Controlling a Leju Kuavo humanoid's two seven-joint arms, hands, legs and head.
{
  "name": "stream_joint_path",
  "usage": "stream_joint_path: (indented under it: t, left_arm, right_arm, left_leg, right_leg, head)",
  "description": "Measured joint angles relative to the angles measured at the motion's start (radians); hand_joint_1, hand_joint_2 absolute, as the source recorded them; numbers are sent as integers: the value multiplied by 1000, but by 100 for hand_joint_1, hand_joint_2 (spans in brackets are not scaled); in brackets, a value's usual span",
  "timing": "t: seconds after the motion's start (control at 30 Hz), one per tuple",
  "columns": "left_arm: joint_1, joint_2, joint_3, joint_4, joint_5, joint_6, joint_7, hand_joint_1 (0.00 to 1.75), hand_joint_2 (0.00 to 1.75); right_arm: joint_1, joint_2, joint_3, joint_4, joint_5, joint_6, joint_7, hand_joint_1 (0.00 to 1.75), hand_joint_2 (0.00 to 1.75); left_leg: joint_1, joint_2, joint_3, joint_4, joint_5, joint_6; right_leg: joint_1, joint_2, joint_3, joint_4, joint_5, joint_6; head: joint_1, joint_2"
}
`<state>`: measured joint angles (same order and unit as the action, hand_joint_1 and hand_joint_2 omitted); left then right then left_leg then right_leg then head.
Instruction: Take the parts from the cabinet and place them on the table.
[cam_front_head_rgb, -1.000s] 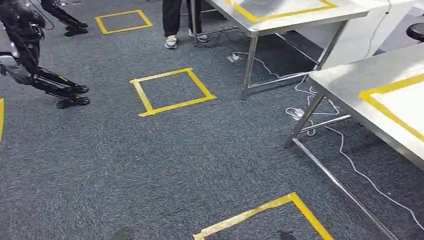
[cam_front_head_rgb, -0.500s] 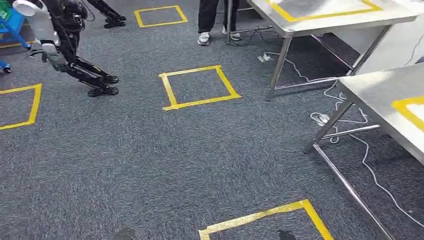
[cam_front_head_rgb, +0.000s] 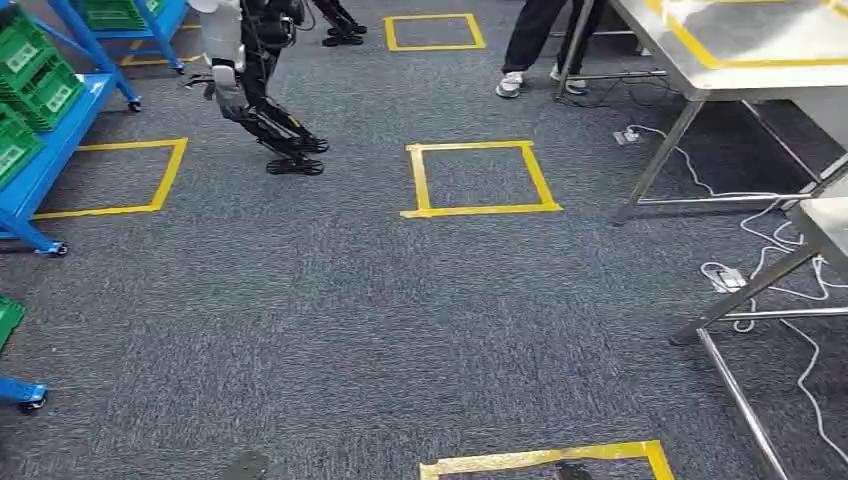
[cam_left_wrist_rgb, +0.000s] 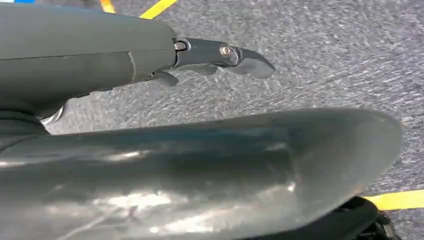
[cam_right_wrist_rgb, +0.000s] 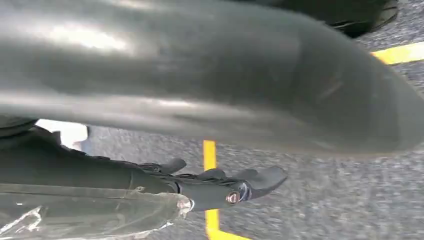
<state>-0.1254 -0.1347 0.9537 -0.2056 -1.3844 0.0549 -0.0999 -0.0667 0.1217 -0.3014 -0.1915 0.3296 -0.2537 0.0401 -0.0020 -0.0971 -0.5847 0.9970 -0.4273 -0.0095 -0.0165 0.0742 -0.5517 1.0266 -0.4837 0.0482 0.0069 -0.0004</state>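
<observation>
at nine o'clock in the head view the blue cabinet (cam_front_head_rgb: 45, 150) with ribbed green bins (cam_front_head_rgb: 35, 70) has swung into frame, steel table (cam_front_head_rgb: 740, 50) slid to two o'clock: camera turning toward pickup. parts not discernible. left hand (cam_left_wrist_rgb: 220, 55) and right hand (cam_right_wrist_rgb: 225, 187) hang empty over grey carpet (cam_front_head_rgb: 350, 320), fingers loosely extended.
</observation>
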Motion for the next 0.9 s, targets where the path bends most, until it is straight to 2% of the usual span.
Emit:
stream_joint_path:
  t: [0.1, 0.13, 0.17, 0.2, 0.27, 0.3, 0.33, 0.37, 0.4, 0.43, 0.47, 0.5, 0.53, 0.6, 0.63, 0.67, 0.7, 0.73, 0.77, 0.8, 0.83, 0.87, 0.9]
  left_arm:
    - [6, 0, 0, 0, 0, 0, 0, 0, 0]
    - [8, 1, 0, 0, 0, 0, 0, 0, 0]
    - [9, 1, 0, 0, 0, 0, 0, 0, 0]
    - [7, 0, 0, 0, 0, 0, 0, 0, 0]
    - [3, -1, 0, 0, 2, 0, 0, 0, 0]
    - [4, -2, 0, 0, 2, 0, 0, 0, 0]
    - [7, -3, 0, 0, 2, 0, 0, 0, 0]
    - [10, -3, 0, 0, 2, 0, 0, 0, 0]
    - [10, -3, 0, 0, 2, 0, 0, 0, 0]
    - [9, -3, 0, 0, 2, 0, 0, 0, 0]
    - [8, -3, 0, 0, 2, 0, -1, 0, 0]
    - [3, -5, 0, 0, 2, 0, -1, 0, 0]
    - [2, -5, 0, 0, 2, 0, -2, 0, 0]
    - [6, -5, 0, 0, 3, 0, -2, 0, 0]
    - [8, -5, 0, 0, 3, 0, -2, 0, 0]
    - [9, -5, 0, 0, 3, 0, -2, 0, 0]
    - [7, -5, 0, 0, 3, 0, -2, 0, 0]
    - [5, -6, 0, 0, 3, 0, -2, 0, 0]
    - [4, -7, 0, 0, 3, 0, -2, 0, 0]
    - [5, -7, 0, 0, 3, 0, -2, 0, 0]
    - [7, -7, 0, 0, 3, 0, -2, 0, 0]
    - [9, -6, 0, 0, 3, 0, -2, 0, 0]
    - [10, -6, 0, 0, 3, 0, -2, 0, 0]
  right_arm:
    - [-2, 0, 0, 0, 0, 0, 0, 0, 0]
    - [-2, 0, 0, 0, 1, 0, 0, 0, 0]
    - [-2, 0, 0, 0, 1, 0, 0, 0, 0]
    - [-2, 0, 0, 0, 1, 0, -2, 0, 0]
    - [2, 0, 0, 0, 1, 0, -1, 0, 0]
    - [3, 0, 0, 0, 1, -1, -1, 0, 0]
    - [2, 0, 0, 0, 2, -1, -1, 0, 0]
    - [1, 0, 0, 0, 2, -1, -1, 0, 0]
    - [0, 0, 0, 0, 2, -1, -1, 0, 0]
    - [-1, 0, 0, 0, 3, -1, -1, 0, 0]
    - [-1, 0, 0, 0, 5, -1, -1, 0, 0]
    - [0, 0, 0, 0, 5, -1, -1, 0, 0]
    - [-1, 0, 0, 0, 5, -1, -1, 0, 0]
    - [-2, 0, 0, 0, 5, -1, 0, 0, 0]
    - [-2, 0, 0, 0, 5, -1, 0, 0, 0]
    - [-4, 0, 0, 0, 5, -1, 0, 0, 0]
    - [-3, 0, 0, 0, 5, -2, -1, 0, 0]
    - [-1, 0, 0, 0, 5, -1, 0, 0, 0]
    - [0, 0, 0, 0, 5, -1, 0, 0, 0]
    - [2, 0, 0, 0, 5, -1, 0, 0, 0]
    - [4, 0, 0, 0, 5, -1, 0, 0, 0]
    - [4, 0, 0, 0, 5, -1, 0, 0, 0]
    - [2, 0, 0, 0, 5, -2, 0, 0, 0]
  left_leg:
    - [9, -20, -5, -13, 14, -22]
    - [9, -8, -9, -9, 9, -24]
    - [4, 44, -19, 14, -15, -27]
    - [4, 68, -49, 74, -56, -30]
    - [5, 82, -127, 244, -134, -35]
    - [5, 83, -153, 301, -150, -36]
    - [5, 84, -155, 307, -140, -36]
    - [5, 85, -132, 266, -106, -35]
    - [5, 91, -92, 192, -65, -34]
    - [5, 111, -38, 97, -23, -32]
    - [2, 171, 7, 21, -5, -29]
    - [-7, 184, 17, -11, -17, -25]
    - [-3, 168, 12, -5, -13, -15]
    - [-8, 148, 9, -6, -14, -6]
    - [-3, 133, 12, -10, -9, 2]
    - [1, 124, 13, -11, -8, 7]
    - [2, 115, 13, -11, -7, 14]
    - [2, 103, 11, -11, -7, 18]
    - [2, 90, 10, -11, -6, 19]
    - [2, 76, 10, -11, -6, 20]
    - [2, 64, 10, -10, -6, 20]
    - [2, 51, 11, -10, -5, 19]
    - [2, 38, 12, -10, -4, 17]
  right_leg:
    - [10, -23, 0, 0, 7, -19]
    - [4, -35, 1, -8, 13, -29]
    - [6, -45, 1, -10, 15, -35]
    - [7, -55, -1, -10, 16, -38]
    - [10, -85, -3, -10, 14, -40]
    - [11, -98, -3, -10, 14, -41]
    - [11, -109, -3, -10, 13, -41]
    - [11, -120, -3, -9, 12, -40]
    - [11, -130, -1, -9, 12, -40]
    - [10, -140, 2, -9, 10, -37]
    - [15, -147, 6, -9, 7, -32]
    - [24, -154, 4, -2, 0, -24]
    - [25, -164, 7, -6, 1, -21]
    - [23, -186, 16, -12, 1, -13]
    - [23, -195, 19, -8, -7, -3]
    - [18, -152, 10, 12, -23, 4]
    - [15, -111, -12, 67, -58, 6]
    - [14, -91, -49, 146, -97, 7]
    - [14, -81, -92, 234, -134, 9]
    - [15, -77, -127, 301, -154, 8]
    - [15, -76, -139, 315, -147, 8]
    - [14, -76, -130, 284, -117, 6]
    - [13, -74, -98, 210, -70, 5]
  head:
    - [0, 0]
    - [1, 0]
    - [-5, 0]
    - [-9, 0]
    - [-9, 0]
    - [-10, 0]
    - [-9, 0]
    - [-11, 0]
    - [-10, 0]
    - [-10, 0]
    - [-10, 0]
    - [-15, 0]
    - [-9, 0]
    - [-8, 0]
    - [-10, 0]
    - [-4, 0]
    - [2, 0]
    - [3, 0]
    - [4, 0]
    - [5, 0]
    - [5, 0]
    - [5, 0]
    - [5, 0]
